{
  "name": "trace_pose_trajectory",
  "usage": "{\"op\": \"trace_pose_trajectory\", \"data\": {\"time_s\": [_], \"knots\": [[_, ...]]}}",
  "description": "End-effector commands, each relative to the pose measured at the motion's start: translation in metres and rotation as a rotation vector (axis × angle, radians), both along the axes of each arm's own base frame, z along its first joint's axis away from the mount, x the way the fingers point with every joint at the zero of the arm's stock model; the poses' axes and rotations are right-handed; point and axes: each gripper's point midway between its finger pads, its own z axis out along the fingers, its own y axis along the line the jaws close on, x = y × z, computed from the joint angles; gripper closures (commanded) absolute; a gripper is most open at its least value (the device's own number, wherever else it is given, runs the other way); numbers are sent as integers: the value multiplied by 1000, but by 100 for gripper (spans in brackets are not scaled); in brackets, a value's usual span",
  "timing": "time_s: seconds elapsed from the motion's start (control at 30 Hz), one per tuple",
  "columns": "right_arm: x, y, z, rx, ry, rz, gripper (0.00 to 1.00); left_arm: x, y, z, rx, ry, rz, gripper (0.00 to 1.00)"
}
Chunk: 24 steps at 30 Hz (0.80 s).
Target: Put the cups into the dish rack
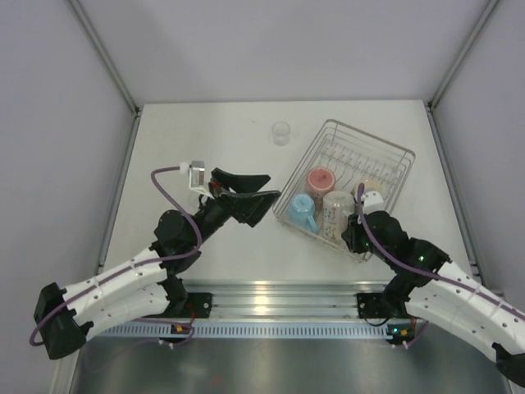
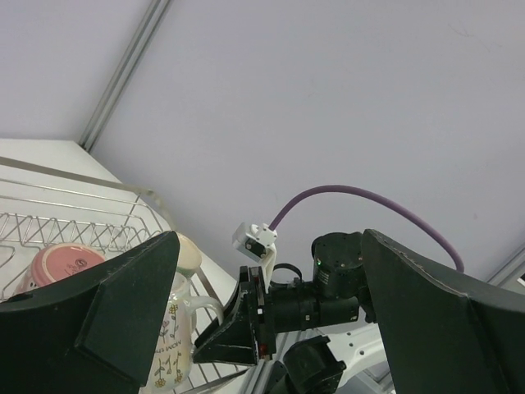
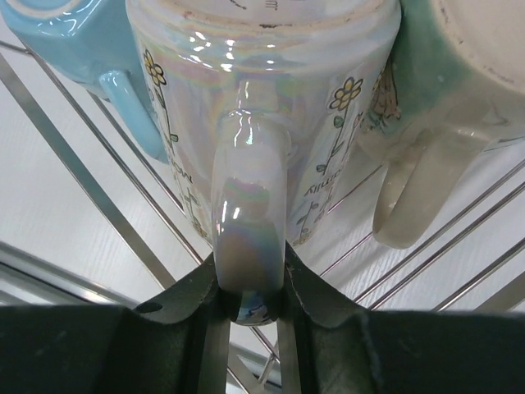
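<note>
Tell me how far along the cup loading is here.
Done: pink cup, blue cup and a pale mug sit in the dish rack. In hand: right gripper holds the patterned mug by its handle inside the rack. Remaining: clear glass on the table; left gripper open, empty.

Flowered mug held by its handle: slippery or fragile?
The flowered mug looks glossy, so probably slippery; pinched only at its handle by the right gripper, it may swing. Likely rigid ceramic, could chip against the dish rack.

4 mugs: pink (image 1: 321,178), blue (image 1: 301,208), floral (image 1: 336,207), cream (image 1: 370,186); 1 clear glass (image 1: 281,132); 1 dish rack (image 1: 371,136)
</note>
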Motion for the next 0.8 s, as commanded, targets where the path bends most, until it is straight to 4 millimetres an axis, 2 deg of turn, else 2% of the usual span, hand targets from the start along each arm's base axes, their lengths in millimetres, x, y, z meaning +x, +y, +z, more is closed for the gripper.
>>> {"op": "trace_pose_trajectory", "data": {"time_s": [0.0, 0.1, 0.23, 0.33, 0.53, 0.63, 0.77], "knots": [[23, 12, 36, 160, -114, -91, 100, -4, 9, 6, -18, -30, 19, 2], [20, 11, 28, 176, -88, -110, 98, -6, 13, 9, -26, -35, 24, 2], [15, 6, 21, 188, -60, -142, 75, -8, 17, 11, -35, -40, 27, 2], [14, 1, 27, 208, -67, -180, 66, -10, 19, 13, -41, -42, 24, 2], [10, -1, 26, 230, -40, -207, 62, -12, 21, 14, -47, -42, 24, 2], [8, -2, 19, 226, -10, -225, 68, -12, 21, 14, -50, -41, 22, 2], [7, -6, 13, 213, 26, -276, 69, -11, 18, 13, -43, -34, 16, 2]]}}
